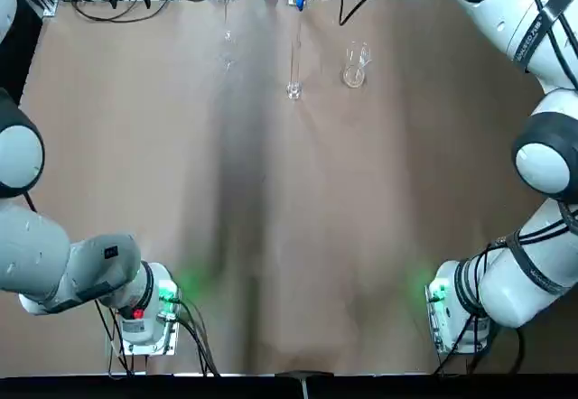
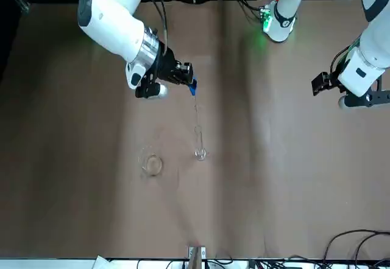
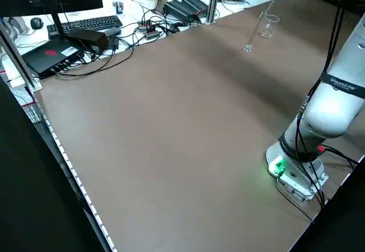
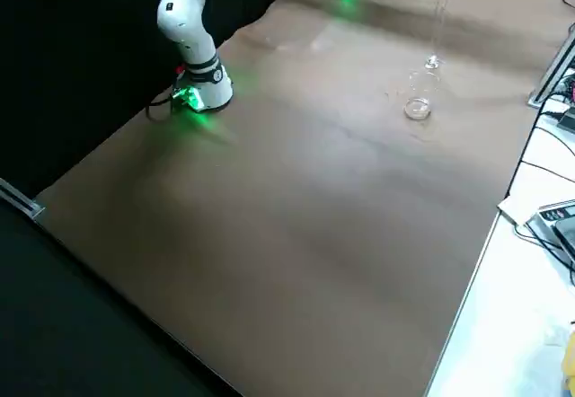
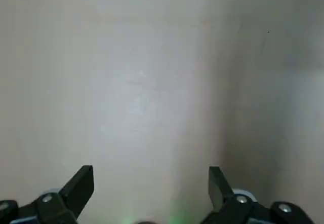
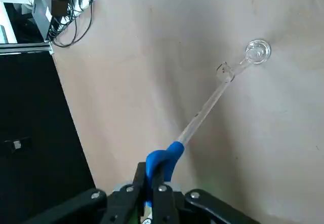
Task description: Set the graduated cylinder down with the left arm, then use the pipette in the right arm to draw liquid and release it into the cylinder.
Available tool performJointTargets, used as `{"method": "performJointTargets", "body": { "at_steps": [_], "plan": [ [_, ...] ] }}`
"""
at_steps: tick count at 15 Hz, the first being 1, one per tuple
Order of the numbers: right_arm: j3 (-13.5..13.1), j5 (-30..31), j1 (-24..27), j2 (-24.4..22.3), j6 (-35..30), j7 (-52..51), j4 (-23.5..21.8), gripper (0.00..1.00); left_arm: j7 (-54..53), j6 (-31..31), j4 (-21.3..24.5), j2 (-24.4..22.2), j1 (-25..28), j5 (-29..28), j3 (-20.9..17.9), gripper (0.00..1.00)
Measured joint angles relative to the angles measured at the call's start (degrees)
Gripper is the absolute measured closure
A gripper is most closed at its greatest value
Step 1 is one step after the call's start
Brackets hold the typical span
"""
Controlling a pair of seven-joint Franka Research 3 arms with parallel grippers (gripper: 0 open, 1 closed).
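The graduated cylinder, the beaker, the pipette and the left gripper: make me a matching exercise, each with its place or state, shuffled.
1. graduated cylinder
2. beaker
3. pipette
4. left gripper

A. gripped by its blue bulb in the right gripper, above the cylinder
B. empty, fingers open, away from the glassware
C. tall and slim, standing on a small round foot
D. short and wide, on the table beside the cylinder

Pairs: 1-C, 2-D, 3-A, 4-B

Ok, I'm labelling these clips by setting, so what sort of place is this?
Probably a robotics lab: two white robot arms flank a wide table, clear glassware such as a beaker stands on it, and tangled cables lie beyond.
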State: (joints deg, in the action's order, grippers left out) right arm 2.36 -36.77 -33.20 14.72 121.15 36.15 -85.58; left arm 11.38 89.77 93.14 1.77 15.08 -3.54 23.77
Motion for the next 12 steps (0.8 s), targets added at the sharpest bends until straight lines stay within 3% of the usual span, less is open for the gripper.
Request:
{"method": "performJointTargets", "body": {
  "at_steps": [12],
  "plan": [
    [0.0, 0.1, -0.8, 0.0, 1.1, 1.3, 0.0, 0.93, 0.0, 0.0, 0.0, 0.0, -0.1, 0.0, 0.0, 0.0]
  ]
}}
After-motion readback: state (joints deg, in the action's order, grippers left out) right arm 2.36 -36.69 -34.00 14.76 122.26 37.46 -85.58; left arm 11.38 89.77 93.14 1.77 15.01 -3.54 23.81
